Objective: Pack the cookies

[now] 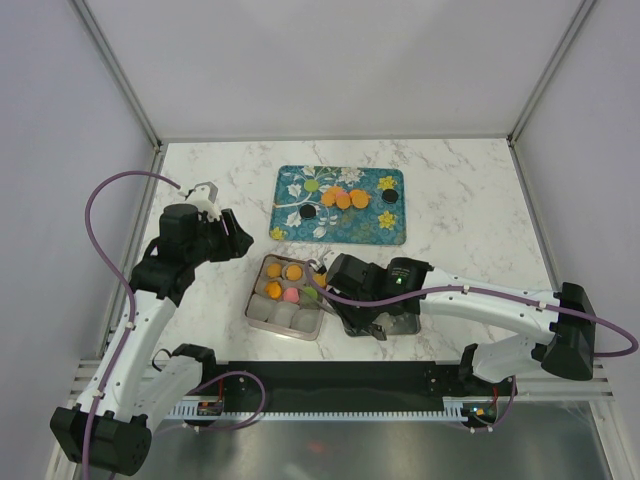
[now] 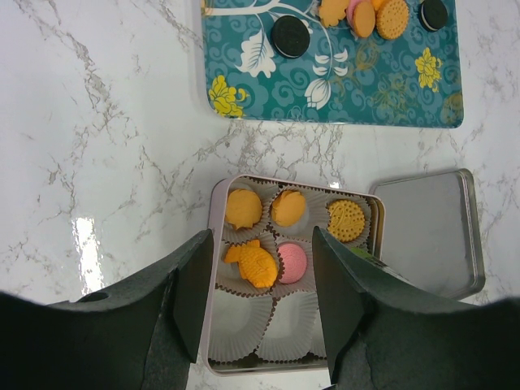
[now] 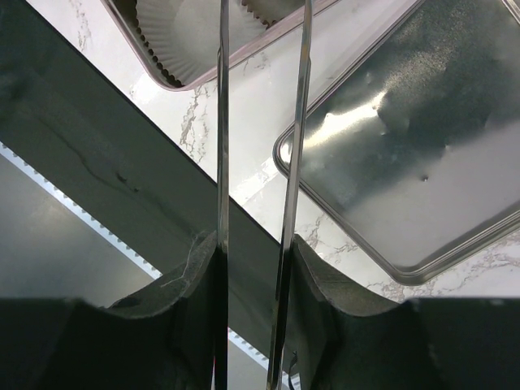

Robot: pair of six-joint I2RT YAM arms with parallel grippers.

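Marble table [image 2: 106,146]. Teal tray [image 2: 268,97] beyond open tin [image 2: 309,187]. Upturned lid [image 2: 431,236] just right of tin. Left gripper [image 2: 262,236] off tin's back-left corner, parted, empty. Right gripper [image 3: 256,252] by tin's right edge, clamped on metal tweezers [image 3: 222,122]. Cookies [image 2: 244,209]: several in tin's paper cups, others on tray.

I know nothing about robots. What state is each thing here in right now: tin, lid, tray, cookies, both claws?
tin: open, partly filled, row of cups nearest the arms empty
lid: off, lying inside-up beside the tin
tray: partly bare
cookies: some in the tin, others on the tray
left claw: open, empty, in the air off the tin's back-left corner
right claw: shut on tweezers
tweezers: held, blades apart
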